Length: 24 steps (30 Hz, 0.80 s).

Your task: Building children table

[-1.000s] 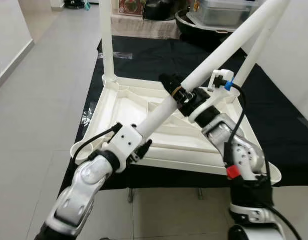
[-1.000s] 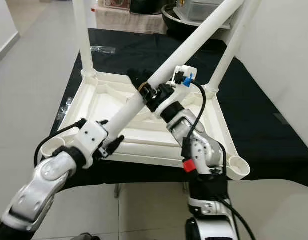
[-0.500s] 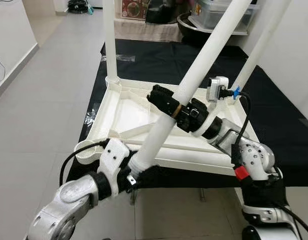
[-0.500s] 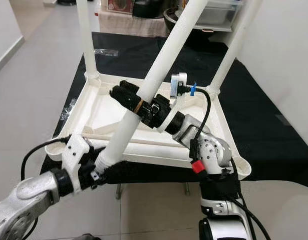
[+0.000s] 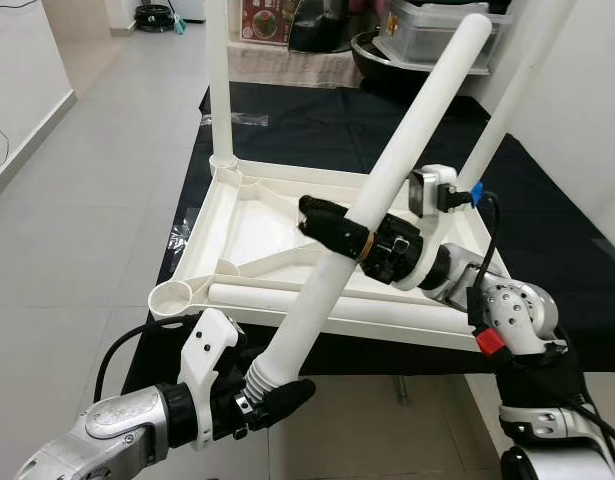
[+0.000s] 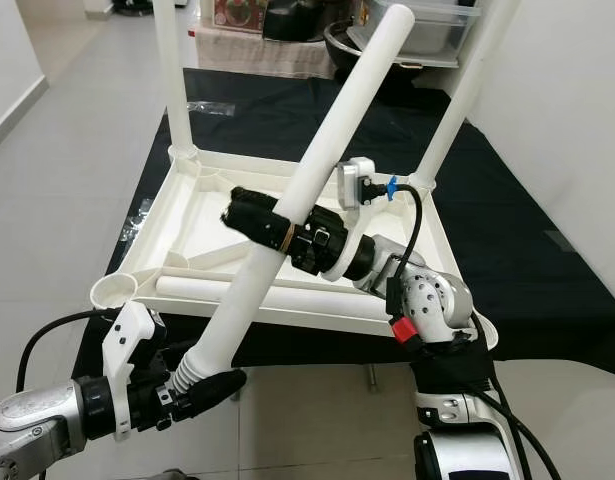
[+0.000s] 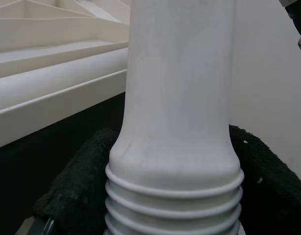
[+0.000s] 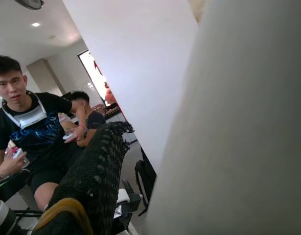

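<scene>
Cloth (image 5: 317, 120) in black covers the low stand before us, and on it lies the white tabletop (image 5: 257, 215) upside down, ribs showing. Two white legs already stand upright in its far corners, the far left leg (image 5: 219, 80) and the far right leg (image 5: 512, 90). Across the whole of it slants the loose leg (image 5: 387, 190), which we hold tilted from low near us up toward the far right, so it bars our sight of the tabletop's middle. A long white tube (image 5: 257, 290) lies flat along the near rail, just beside the open corner socket (image 5: 174, 298). Our left gripper (image 5: 272, 400) is closed around the loose leg's ribbed lower end, below the tabletop's near edge and off the cloth. Our right gripper (image 5: 332, 228) clasps the same leg at mid-length, its fingers (image 8: 91, 181) pressed against it. Beyond the cloth sit a clear storage bin (image 5: 437, 20) and a dark bowl (image 5: 382, 50). Two seated people (image 8: 37, 142) appear in the right wrist view.
</scene>
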{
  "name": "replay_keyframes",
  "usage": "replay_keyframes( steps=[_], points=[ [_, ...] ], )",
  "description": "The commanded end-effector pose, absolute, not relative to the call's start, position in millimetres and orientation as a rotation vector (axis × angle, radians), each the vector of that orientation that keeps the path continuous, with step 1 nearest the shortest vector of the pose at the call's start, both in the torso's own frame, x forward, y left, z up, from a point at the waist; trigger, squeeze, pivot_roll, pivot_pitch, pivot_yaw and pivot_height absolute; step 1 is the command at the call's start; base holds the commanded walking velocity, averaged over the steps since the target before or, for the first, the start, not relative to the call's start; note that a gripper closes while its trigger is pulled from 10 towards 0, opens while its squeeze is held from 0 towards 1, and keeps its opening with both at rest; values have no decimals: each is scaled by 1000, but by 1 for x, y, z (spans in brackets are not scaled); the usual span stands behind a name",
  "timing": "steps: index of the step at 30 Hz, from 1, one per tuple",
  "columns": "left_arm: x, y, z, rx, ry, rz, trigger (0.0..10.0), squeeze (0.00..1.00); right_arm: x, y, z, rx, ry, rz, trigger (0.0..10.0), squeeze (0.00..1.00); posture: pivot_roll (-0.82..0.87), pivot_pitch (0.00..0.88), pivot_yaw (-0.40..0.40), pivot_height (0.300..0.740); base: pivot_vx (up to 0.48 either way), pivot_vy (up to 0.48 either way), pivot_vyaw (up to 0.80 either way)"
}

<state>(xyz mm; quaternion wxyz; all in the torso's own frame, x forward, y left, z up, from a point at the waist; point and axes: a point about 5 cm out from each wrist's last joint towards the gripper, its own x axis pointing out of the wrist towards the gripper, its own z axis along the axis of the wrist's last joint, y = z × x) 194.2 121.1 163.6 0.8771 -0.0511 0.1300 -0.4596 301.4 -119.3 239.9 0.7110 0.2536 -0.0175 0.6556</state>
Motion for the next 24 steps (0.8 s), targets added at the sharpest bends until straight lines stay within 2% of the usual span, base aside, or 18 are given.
replay_keyframes(
  steps=[1, 24],
  points=[
    [192, 118, 167, -108, 264, -981, 10000, 0, 296, -118, 240, 566, -33, 1502, 10000, 0, 144, 98, -90, 740, 0, 0, 0],
    [179, 98, 168, -199, 292, -1040, 10000, 0, 281, -102, 234, 596, 25, 1609, 10000, 0, 137, 101, -94, 740, 0, 0, 0]
  ],
)
